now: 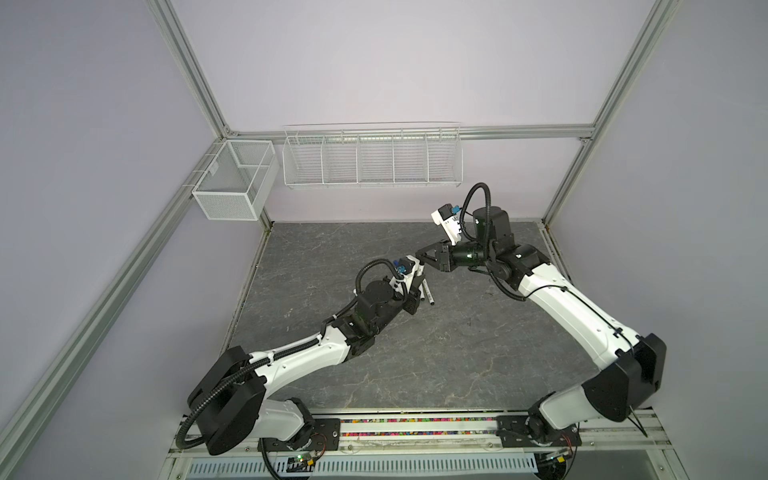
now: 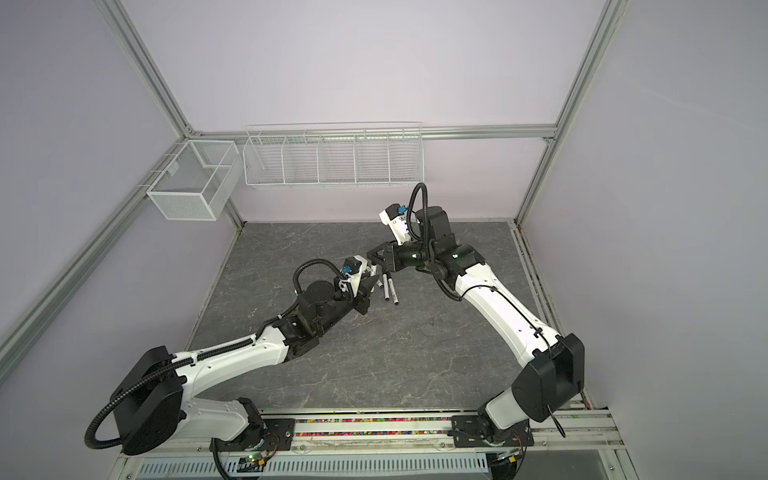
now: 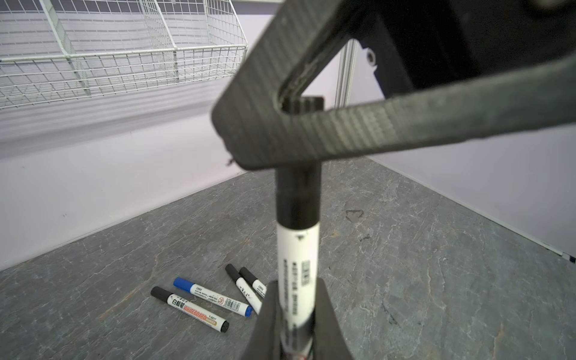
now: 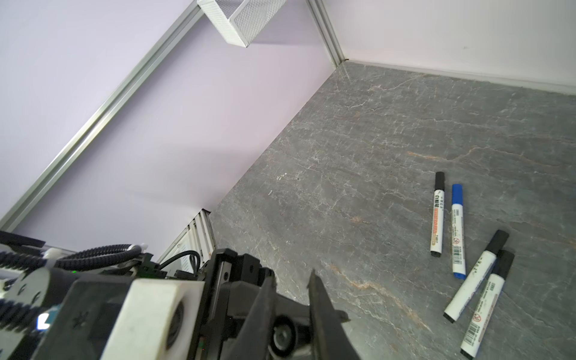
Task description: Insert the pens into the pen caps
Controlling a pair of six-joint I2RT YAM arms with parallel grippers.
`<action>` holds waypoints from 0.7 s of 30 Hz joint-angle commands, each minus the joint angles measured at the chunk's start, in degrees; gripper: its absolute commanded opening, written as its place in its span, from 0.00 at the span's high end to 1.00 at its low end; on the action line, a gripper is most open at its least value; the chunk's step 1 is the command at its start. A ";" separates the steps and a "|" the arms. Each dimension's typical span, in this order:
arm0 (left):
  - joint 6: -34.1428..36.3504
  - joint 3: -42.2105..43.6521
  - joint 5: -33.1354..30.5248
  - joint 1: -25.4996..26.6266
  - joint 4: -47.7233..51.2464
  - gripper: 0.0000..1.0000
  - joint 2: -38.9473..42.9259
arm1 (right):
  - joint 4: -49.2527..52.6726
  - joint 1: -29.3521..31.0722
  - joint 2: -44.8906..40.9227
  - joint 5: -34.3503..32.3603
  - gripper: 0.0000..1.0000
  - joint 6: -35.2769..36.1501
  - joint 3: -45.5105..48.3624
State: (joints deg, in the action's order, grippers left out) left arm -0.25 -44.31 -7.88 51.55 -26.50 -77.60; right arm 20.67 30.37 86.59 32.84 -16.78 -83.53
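Left end effector is pinched shut on the last pen, barrel pointing straight at the right end effector, which is still closing on its black cap, so I'd push along that axis. Four capped pens lie close together on the grey stone surface right beside them. Lilac walls, white wire basket at the back.

Soft even light, faint shadows; held pen blurred; wrist edges seemingly warped.
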 commanded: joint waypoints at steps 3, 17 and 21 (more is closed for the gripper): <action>-6.05 -2.68 3.82 0.22 -2.99 1.00 1.39 | -0.26 -0.22 1.88 2.47 0.88 -1.94 1.60; -20.61 -6.39 7.21 -16.32 -15.69 1.00 2.54 | 23.44 2.57 10.12 4.21 0.91 11.28 1.67; -19.71 -6.98 7.98 -19.35 -13.82 1.00 4.10 | 19.18 -0.60 7.87 7.83 0.91 8.91 5.79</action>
State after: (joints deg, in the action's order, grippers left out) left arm -14.46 -44.38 12.71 39.59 -20.97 -77.62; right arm 18.04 30.59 94.72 34.46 -9.26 -84.60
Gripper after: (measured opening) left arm 0.106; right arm 0.161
